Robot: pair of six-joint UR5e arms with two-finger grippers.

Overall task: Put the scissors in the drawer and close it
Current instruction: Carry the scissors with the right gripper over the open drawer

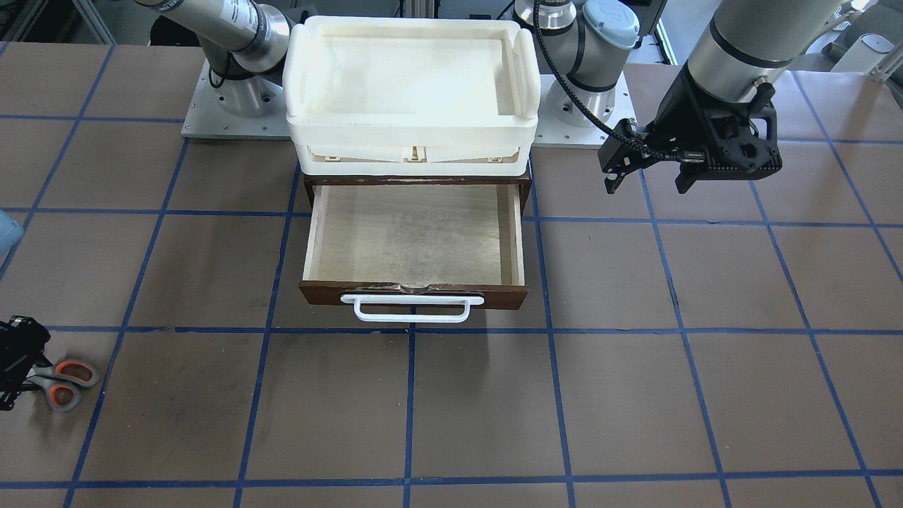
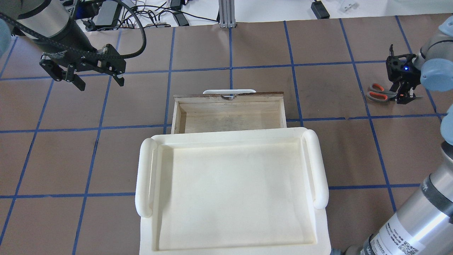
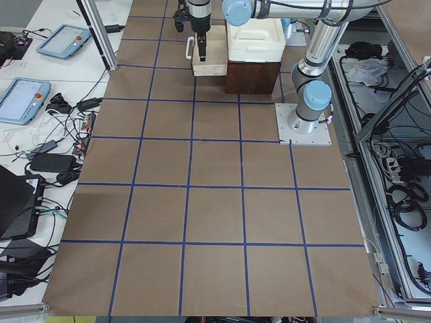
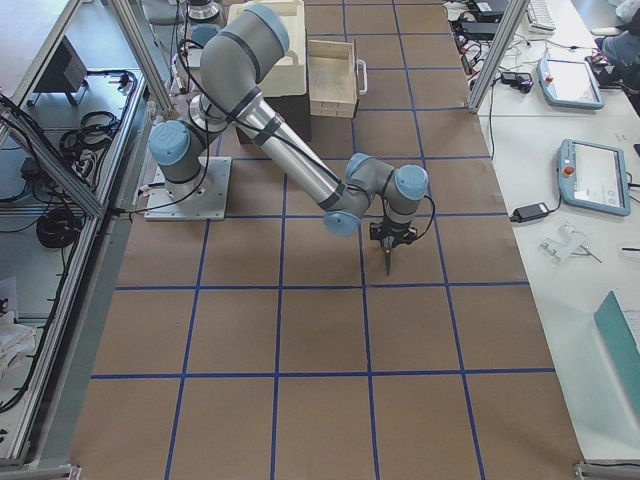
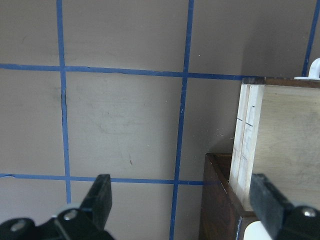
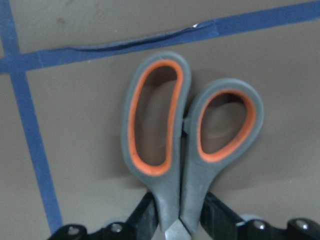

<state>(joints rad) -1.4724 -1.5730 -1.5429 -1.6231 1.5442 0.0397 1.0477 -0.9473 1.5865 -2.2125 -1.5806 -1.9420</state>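
Note:
The scissors [image 6: 167, 150], grey handles with orange-red inner loops, are at the table's far right side [image 2: 378, 92], handles pointing toward the drawer. My right gripper [image 2: 402, 96] stands over their blade end, its fingers [image 6: 146, 216] beside both shanks just below the loops, closing on them. The blades stick out past the gripper. The dark brown drawer [image 2: 230, 96] is pulled open in the middle, its pale plywood interior bare [image 1: 416, 233], its white handle [image 1: 413, 308] facing away from me. My left gripper [image 2: 100, 83] hovers open above the table left of the drawer, holding nothing.
A cream-white plastic tray [image 2: 145, 177] sits on top of the drawer cabinet [image 5: 217, 200], overhanging the drawer's rear. Blue tape lines grid the brown table. Both arm bases [image 1: 233, 106] stand behind the cabinet.

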